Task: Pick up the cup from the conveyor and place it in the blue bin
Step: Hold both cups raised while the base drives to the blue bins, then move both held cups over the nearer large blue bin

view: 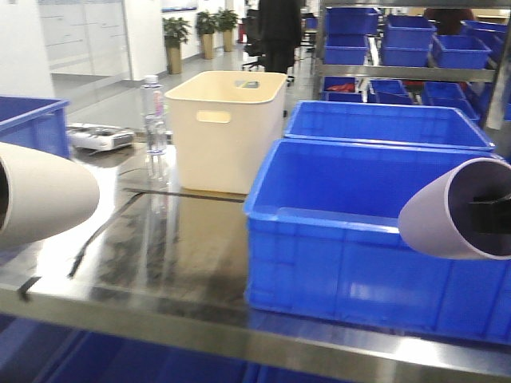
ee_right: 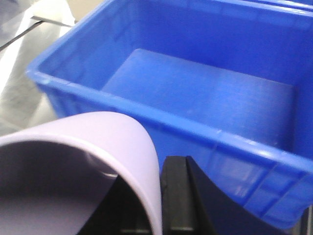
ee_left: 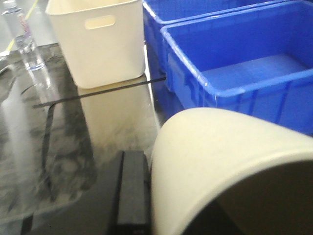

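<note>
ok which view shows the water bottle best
The exterior front view: the water bottle stands whole, left of the cream tub. The left wrist view crops it at the top-left corner; the right wrist view misses it.

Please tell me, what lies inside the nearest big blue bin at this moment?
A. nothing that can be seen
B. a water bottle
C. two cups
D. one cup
A: the right wrist view shows the floor of the blue bin bare, while the left cup and the right cup are held up in the air, not lying in it.
</note>
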